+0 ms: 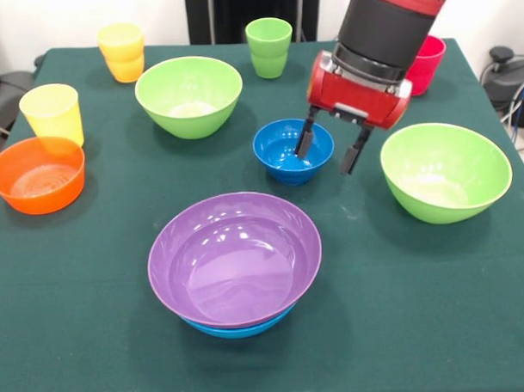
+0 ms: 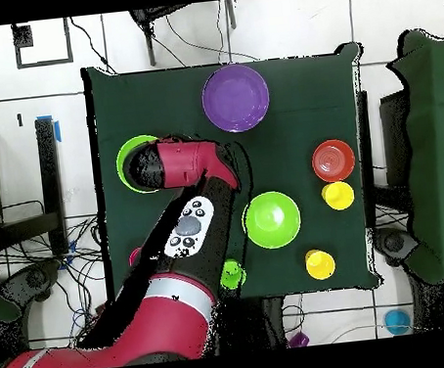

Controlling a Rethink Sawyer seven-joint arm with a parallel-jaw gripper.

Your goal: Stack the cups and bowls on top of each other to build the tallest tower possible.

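Green cloth: the surface (image 1: 95, 339) is covered edge to edge by a dark green cloth, and every bowl and cup is carried on it.
Arm: a red and black arm (image 1: 385, 28) is seen coming down over the middle of the surface.
Tower: the wide purple bowl (image 1: 234, 259) is nested in the large blue bowl (image 1: 236, 328), of which only a rim is shown beneath it; nothing else is stacked on this pair, at the near middle in the front view.
Large green bowls: one light green bowl (image 1: 444, 171) is placed at the right of the front view, the other light green bowl (image 1: 189, 95) left of centre toward the far side; both are upright and apart from everything else.
Gripper: the gripper (image 1: 327, 148) is held over the right part of the small blue bowl, with the jaws spread apart and nothing gripped; one finger is seen inside the bowl's rim and the other outside it.
Small blue bowl: the small blue bowl (image 1: 292, 150) is set upright at the centre, between the two green bowls.
Small orange bowl: the small orange bowl (image 1: 37, 175) is found at the left edge, just in front of the yellow cup.
Cups: the yellow cup (image 1: 52, 113) stands at the left, the orange-yellow cup (image 1: 123, 51) at the far left, the light green cup (image 1: 269, 47) at the far middle, and the red cup (image 1: 426, 64) at the far right, partly hidden by the arm.
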